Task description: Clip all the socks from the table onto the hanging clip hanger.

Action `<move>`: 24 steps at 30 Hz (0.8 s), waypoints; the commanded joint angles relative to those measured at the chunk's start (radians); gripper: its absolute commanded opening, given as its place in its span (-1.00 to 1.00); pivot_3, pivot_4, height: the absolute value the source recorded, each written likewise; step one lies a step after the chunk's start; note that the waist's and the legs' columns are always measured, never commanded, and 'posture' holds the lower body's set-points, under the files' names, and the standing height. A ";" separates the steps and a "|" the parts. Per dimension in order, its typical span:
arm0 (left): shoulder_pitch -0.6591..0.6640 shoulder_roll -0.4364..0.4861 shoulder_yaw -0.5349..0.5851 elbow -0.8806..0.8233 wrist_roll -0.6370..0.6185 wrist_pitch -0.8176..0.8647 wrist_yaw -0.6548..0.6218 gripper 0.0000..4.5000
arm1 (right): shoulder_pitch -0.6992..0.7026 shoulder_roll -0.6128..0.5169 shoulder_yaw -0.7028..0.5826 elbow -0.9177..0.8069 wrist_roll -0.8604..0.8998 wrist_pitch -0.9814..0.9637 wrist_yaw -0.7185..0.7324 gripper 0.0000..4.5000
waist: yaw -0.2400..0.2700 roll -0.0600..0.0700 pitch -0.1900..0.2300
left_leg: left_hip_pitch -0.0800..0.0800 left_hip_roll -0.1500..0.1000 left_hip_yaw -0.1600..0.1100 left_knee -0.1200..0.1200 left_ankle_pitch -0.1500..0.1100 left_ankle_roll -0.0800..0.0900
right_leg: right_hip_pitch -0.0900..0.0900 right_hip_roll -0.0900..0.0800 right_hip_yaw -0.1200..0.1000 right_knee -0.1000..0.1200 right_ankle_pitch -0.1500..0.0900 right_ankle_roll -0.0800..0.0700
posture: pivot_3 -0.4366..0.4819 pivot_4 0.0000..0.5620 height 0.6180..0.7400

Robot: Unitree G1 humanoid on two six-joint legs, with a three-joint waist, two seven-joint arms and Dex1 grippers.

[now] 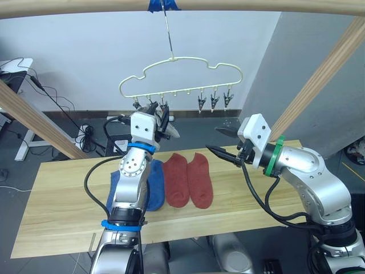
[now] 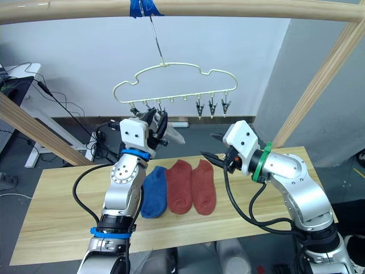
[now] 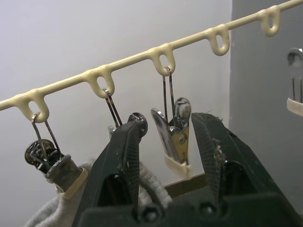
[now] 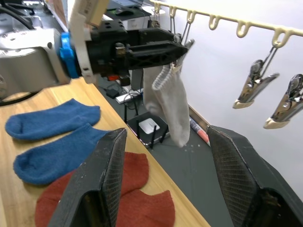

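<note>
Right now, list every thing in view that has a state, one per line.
clip hanger: hanging by its hook from the wooden pole.
grey sock: hanging from the hanger's clips.
blue socks: flat on the table, unclipped.
rust-red socks: flat on the table, side by side.
left gripper: fingers open, raised around a clip.
right gripper: fingers open, empty, above the table.

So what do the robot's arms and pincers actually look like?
Both arms are silver metal with rounded joints and black cables looping alongside. The left arm wears blue bands, the right arm a green ring. Each white wrist block ends in a black two-fingered pincer: left pincer, right pincer.
</note>
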 commanded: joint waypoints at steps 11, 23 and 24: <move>-0.036 -0.036 -0.010 -0.010 0.045 -0.042 0.083 -0.12 | -0.016 -0.017 -0.006 0.010 0.033 -0.043 0.020 0.23 | -0.001 0.000 0.000 | 0.000 0.000 0.000 0.000 0.000 0.000 | 0.000 0.000 0.000 0.000 -0.001 0.002 | -0.65 -0.15 1.00; -0.054 -0.048 -0.023 0.010 0.054 -0.033 0.088 -0.12 | -0.019 -0.019 -0.004 0.021 0.037 -0.050 0.019 0.23 | 0.000 0.000 0.000 | 0.000 0.000 0.000 0.000 0.000 0.000 | 0.000 0.000 0.000 -0.001 -0.002 0.003 | -0.65 -0.16 1.00; -0.056 -0.048 -0.024 0.012 0.052 -0.035 0.083 -0.12 | -0.020 -0.019 -0.004 0.022 0.037 -0.051 0.019 0.23 | 0.000 0.000 0.000 | 0.000 0.000 0.000 0.000 0.000 0.000 | 0.000 0.000 0.000 -0.001 -0.002 0.003 | -0.65 -0.16 1.00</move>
